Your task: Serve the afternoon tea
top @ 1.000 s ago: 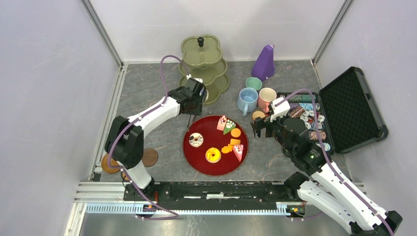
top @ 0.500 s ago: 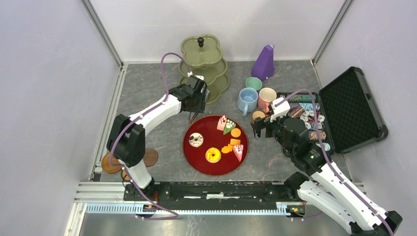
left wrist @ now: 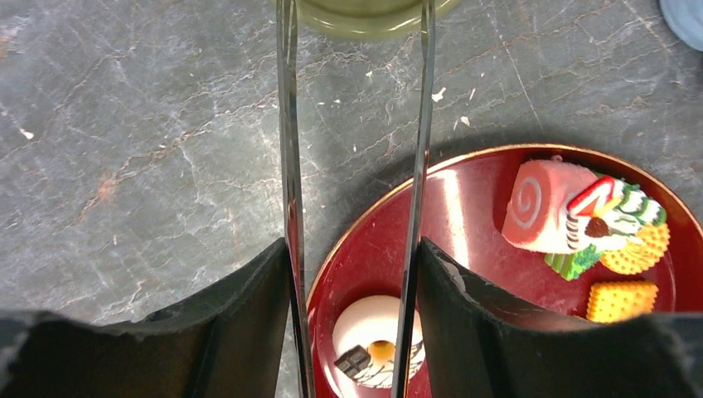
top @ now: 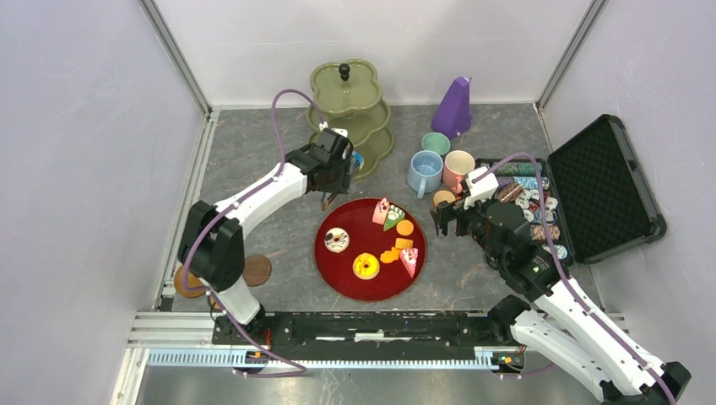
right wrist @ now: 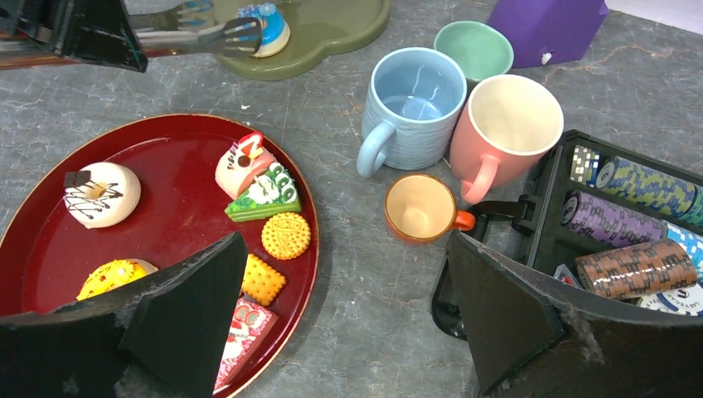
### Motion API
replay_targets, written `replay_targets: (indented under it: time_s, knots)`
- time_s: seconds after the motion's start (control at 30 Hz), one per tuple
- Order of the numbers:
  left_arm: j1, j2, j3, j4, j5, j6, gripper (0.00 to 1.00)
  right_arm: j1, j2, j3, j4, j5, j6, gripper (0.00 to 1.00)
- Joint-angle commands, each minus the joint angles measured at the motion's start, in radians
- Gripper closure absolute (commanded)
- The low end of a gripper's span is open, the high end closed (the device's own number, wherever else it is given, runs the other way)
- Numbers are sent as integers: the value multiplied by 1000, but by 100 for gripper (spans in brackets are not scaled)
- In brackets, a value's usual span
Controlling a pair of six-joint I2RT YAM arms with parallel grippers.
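My left gripper [top: 331, 165] is shut on a pair of metal tongs [left wrist: 288, 166]. The tong tips stand apart beside a blue donut [right wrist: 265, 21], which lies on the bottom tier of the green stand [top: 377, 150]. The red tray [top: 359, 228] carries a white donut [left wrist: 373, 332], a yellow donut [top: 366, 266], cake slices [right wrist: 253, 178] and orange biscuits [right wrist: 286, 235]. Blue [top: 425, 173], pink [top: 458, 169] and green [top: 436, 143] mugs stand with a small orange cup [right wrist: 421, 207] right of the tray. My right gripper [right wrist: 344, 249] hovers open and holds nothing, near the orange cup.
A purple metronome [top: 453, 108] stands at the back right. An open black case [top: 595, 181] with poker chips [right wrist: 634, 267] lies at the far right. Brown coasters [top: 257, 270] sit by the left arm's base. Walls close in the table on three sides.
The tongs have spread wider and the left arm has risen slightly, leaving the blue donut showing on the stand's bottom tier. The right arm has not moved.
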Motion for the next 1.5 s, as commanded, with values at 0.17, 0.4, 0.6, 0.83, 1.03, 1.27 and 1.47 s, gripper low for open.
replay_targets:
  time_s: [0.17,0.4,0.6,0.83,1.03,1.27,1.47]
  knots:
    - [1,-274,-30,-163,49,61,40,2,12,-14,70,-9,13,2]
    - [-3,-420,-53,-438,195,57,41,2,29,-28,97,-21,11,2]
    - [-43,-517,-97,-584,254,8,41,2,60,-38,133,-42,13,2]
    - [-72,-522,-97,-635,274,8,40,2,89,-31,151,-65,12,2]
    - [-81,-484,-82,-643,239,37,39,2,89,-32,147,-59,11,2]
    - [-86,-455,-83,-644,245,65,38,2,86,-37,143,-54,10,2]
    - [-87,-422,-86,-642,232,90,37,2,87,-37,143,-54,12,2]
